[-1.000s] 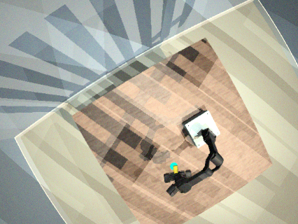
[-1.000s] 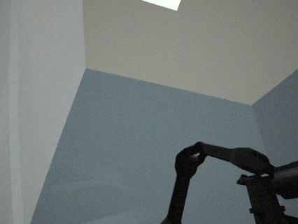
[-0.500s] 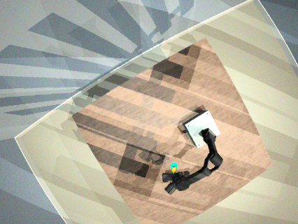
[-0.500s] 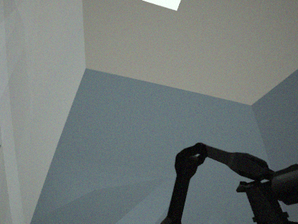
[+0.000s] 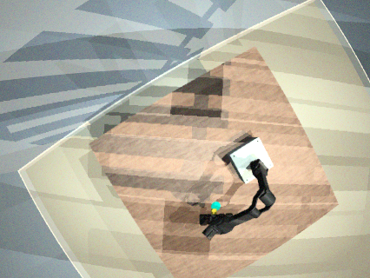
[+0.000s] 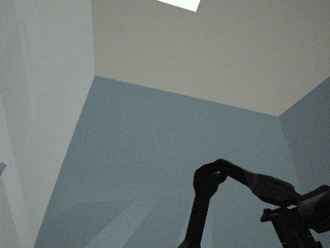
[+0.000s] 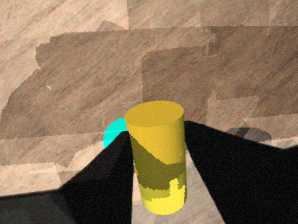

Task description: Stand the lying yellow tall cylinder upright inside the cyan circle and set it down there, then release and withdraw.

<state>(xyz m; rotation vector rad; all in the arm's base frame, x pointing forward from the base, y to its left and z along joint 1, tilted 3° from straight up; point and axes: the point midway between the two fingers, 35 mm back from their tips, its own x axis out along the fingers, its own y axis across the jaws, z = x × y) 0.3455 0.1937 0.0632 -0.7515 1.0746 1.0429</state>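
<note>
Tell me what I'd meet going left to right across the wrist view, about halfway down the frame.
Wood table → cyan circle, only a sliver showing → left finger → yellow cylinder, held in the pincer → right finger.

Cylinder between the jaws, over the circle's edge

Sitting clamped between the two jaws of the gripper [image 7: 159,165] in the wrist view: the cylinder [image 7: 157,155], held close to upright and leaning slightly, one finger [image 7: 107,182] pressing its left side, the other pressing its right. Lying on the counter [image 7: 75,75] behind and to the left of the cylinder: the circle [image 7: 116,135], mostly hidden by the cylinder and the left finger. Seen from the top: gripper [image 5: 214,217] reaching left, away from the base plate [image 5: 251,159], which is standing up and to the right on the counter; circle [image 5: 215,205] just above the gripper's tip.
</note>
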